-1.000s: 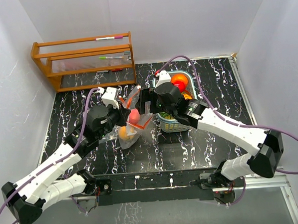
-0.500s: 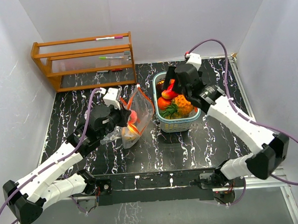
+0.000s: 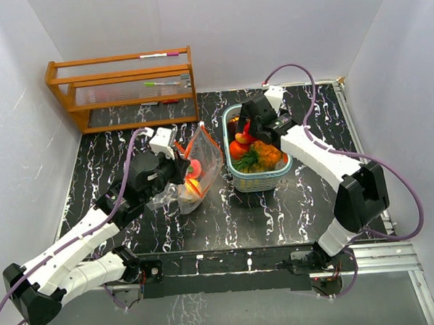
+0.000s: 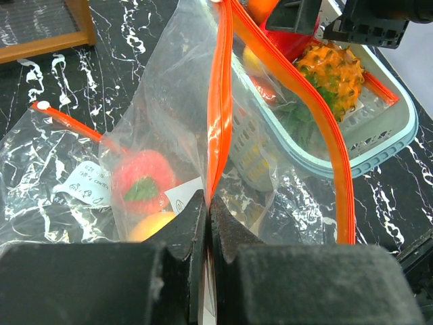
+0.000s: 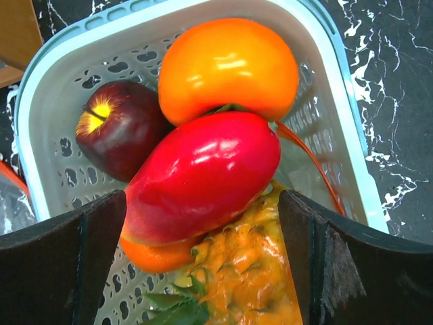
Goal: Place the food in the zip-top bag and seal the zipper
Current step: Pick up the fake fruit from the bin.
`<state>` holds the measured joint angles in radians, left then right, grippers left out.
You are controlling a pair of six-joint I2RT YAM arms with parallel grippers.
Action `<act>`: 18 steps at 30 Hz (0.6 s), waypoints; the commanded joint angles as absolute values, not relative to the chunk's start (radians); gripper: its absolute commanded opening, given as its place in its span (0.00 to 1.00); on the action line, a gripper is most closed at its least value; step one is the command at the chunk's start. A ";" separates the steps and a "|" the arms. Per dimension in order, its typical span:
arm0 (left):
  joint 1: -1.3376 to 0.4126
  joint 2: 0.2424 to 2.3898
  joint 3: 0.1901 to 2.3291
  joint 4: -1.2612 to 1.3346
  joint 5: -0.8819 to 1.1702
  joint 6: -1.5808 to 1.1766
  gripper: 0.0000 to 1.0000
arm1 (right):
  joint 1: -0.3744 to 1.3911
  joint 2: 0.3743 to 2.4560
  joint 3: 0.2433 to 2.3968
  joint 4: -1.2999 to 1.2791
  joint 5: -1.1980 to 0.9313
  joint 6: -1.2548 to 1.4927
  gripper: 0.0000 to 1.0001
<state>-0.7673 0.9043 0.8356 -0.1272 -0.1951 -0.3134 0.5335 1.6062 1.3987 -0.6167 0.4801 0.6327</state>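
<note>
My left gripper [image 3: 178, 169] [image 4: 208, 202] is shut on the orange zipper rim of the clear zip-top bag [image 3: 202, 163] [image 4: 223, 101] and holds its mouth up and open. Two pieces of food lie inside the bag: a pink-red fruit [image 4: 142, 181] and a yellow-orange one [image 4: 150, 227]. My right gripper [image 3: 249, 129] [image 5: 201, 227] hangs open over the teal basket [image 3: 260, 180] [image 5: 61, 74]. Its fingers stand on either side of a red fruit [image 5: 203, 176]. An orange fruit [image 5: 226, 68], a dark purple apple [image 5: 118, 128] and a brownish pineapple [image 5: 254, 284] lie beside the red fruit.
A wooden rack [image 3: 122, 87] with pens on it stands at the back left. White walls close in the black marbled table [image 3: 278, 217] on three sides. The basket sits just right of the bag.
My right arm has swung from over the bag's mouth back to the basket and now hangs open over the fruit. The pink-red fruit now lies in the bag. The left gripper has held still.
</note>
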 commanded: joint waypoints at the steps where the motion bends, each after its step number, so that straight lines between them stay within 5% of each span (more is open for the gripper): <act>1: -0.765 0.886 0.840 -0.098 -0.189 -0.297 0.00 | 0.519 1.621 1.395 -0.526 0.540 0.646 0.98; 11: -0.765 0.888 0.840 -0.100 -0.179 -0.293 0.00 | 0.508 1.695 1.370 -0.427 0.506 0.630 0.97; 18: -0.765 0.886 0.846 -0.114 -0.186 -0.293 0.00 | 0.509 1.634 1.348 -0.414 0.455 0.630 0.57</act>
